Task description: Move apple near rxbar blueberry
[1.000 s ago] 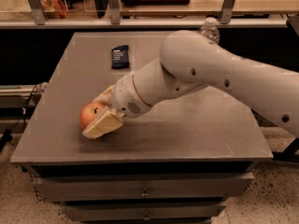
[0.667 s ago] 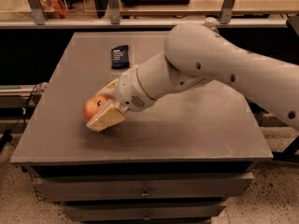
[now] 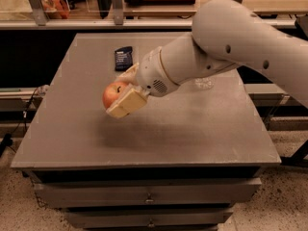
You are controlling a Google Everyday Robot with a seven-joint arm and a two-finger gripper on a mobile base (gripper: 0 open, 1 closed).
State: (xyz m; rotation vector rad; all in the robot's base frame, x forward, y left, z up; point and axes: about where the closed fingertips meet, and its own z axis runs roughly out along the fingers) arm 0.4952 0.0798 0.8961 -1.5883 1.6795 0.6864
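We record the gripper (image 3: 118, 96) clamped on the apple (image 3: 111, 94). One tan finger (image 3: 128, 103) lies across the apple's near side and the other sits behind it. The apple is between the fingers, held clear of the table (image 3: 202, 134), and a shadow (image 3: 130, 139) lies on the top below the gripper. The rxbar blueberry (image 3: 123, 57) lies flat just beyond the gripper, near it but not touching. A clear bottle (image 3: 204, 83) stands behind the arm, well apart from the gripper and mostly hidden.
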